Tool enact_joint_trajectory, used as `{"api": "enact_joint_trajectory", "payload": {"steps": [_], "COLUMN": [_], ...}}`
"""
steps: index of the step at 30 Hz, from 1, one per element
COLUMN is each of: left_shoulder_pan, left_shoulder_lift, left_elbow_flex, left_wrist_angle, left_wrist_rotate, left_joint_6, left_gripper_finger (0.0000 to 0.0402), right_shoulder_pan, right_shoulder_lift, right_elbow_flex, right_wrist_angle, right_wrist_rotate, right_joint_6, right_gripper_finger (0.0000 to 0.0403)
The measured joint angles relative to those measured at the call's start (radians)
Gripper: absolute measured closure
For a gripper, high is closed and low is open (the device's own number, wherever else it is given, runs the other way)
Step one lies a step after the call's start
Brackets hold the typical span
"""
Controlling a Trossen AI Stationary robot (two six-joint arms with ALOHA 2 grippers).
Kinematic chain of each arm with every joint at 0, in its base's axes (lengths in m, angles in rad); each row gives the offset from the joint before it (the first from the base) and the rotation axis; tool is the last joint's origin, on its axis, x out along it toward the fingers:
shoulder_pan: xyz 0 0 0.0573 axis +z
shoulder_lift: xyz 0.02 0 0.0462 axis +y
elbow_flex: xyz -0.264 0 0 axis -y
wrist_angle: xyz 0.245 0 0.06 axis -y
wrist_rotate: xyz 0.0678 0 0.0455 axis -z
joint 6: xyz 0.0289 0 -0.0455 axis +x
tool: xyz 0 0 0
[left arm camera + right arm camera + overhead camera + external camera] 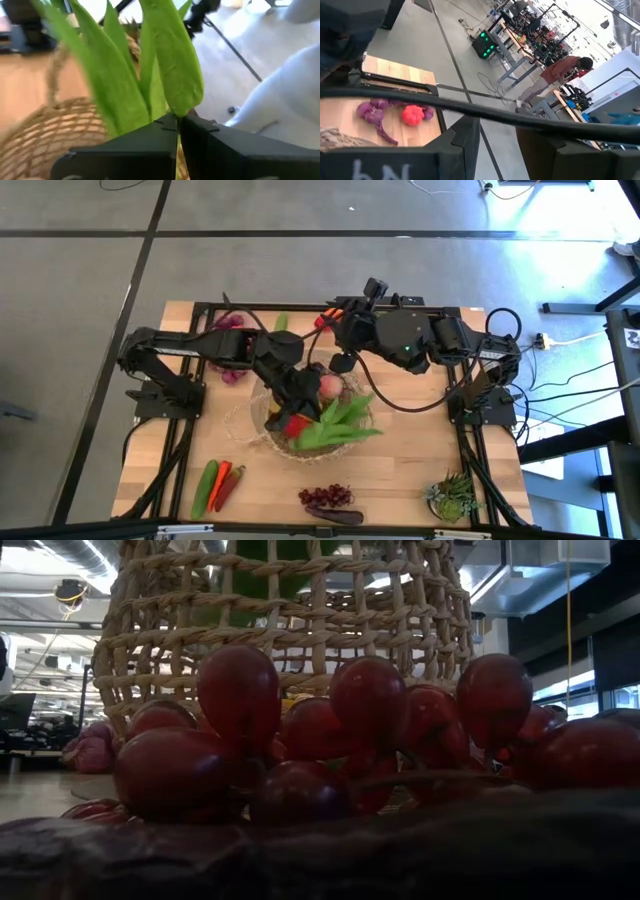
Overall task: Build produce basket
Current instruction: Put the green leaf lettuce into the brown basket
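I have the wicker basket (262,423) sitting mid-table, a little toward the front, with a red pepper (296,423) and a pinkish fruit (329,386) already in it. My left end effector (297,402) is over the basket, clamped tight on the green leafy stalks (345,423), whose leaves fan out across the rim toward my right side. The right end effector (341,363) hangs just behind the basket, part-way open with nothing between the fingers as far as I can see.

My worry is the release: the stalks are long and their leaf tips reach the rim, so if I let go here they may tip out onto the table (400,470), or drag the light basket as I pull clear. The two arms are also close together above the basket, so a careless lift could bring them into contact.

The high view shows what remains outside: a cucumber (205,487) and chillies (228,483) front left, purple grapes (326,496) front centre, a potted plant (452,496) front right. The low view is filled by the grapes against the basket weave. The left wrist view alone shows the leaves pinched between the closed fingers (150,150). The right wrist view shows purple and red produce (412,114) on the table's back edge, and a person (560,75) far off in the room.
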Motion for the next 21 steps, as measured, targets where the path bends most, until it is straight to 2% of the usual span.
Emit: {"api": "enact_joint_trajectory", "payload": {"steps": [12,15,21], "left_shoulder_pan": [0.002,0.006,0.038], "left_shoulder_lift": [0.073,0.073,0.042], "left_elbow_flex": [0.0,0.0,0.0], "left_wrist_angle": [0.055,0.056,0.05], "left_wrist_rotate": [0.156,0.137,0.011], "left_joint_6": [-0.011,0.006,0.038], "left_gripper_finger": [0.0401,0.0401,0.0401], "right_shoulder_pan": [0.0,-0.001,-0.001], "right_shoulder_lift": [-0.007,-0.01,-0.012], "right_elbow_flex": [0.0,0.0,0.0], "right_wrist_angle": [-0.034,-0.034,-0.031], "right_wrist_rotate": [0.022,0.024,0.028], "right_joint_6": [-0.01,-0.03,-0.028], "right_gripper_finger": [0.0277,0.0277,0.0277]}}
